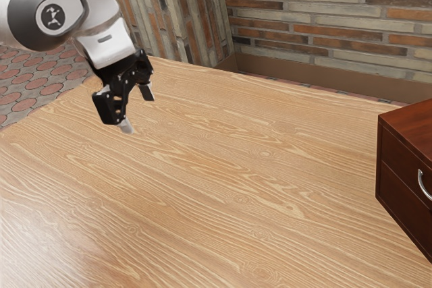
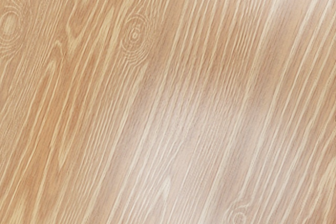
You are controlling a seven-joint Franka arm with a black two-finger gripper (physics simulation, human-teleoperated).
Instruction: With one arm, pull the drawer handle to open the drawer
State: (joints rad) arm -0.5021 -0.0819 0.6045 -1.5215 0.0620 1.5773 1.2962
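Exterior view, left to right: white robot arm (image 1: 47, 11) at upper left w/ black two-finger gripper (image 1: 135, 111) hanging above the light wood-grain tabletop (image 1: 236, 187), fingers spread, holding nothing. At the far right edge: dark red-brown wooden drawer cabinet (image 1: 403, 160), curved silver handle (image 1: 424, 185) on its front, well apart from the gripper. Wrist view: tabletop (image 2: 168, 98) grain close under the hand.

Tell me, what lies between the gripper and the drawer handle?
Nothing stands there: the exterior view shows only bare table between the gripper and the drawer handle.
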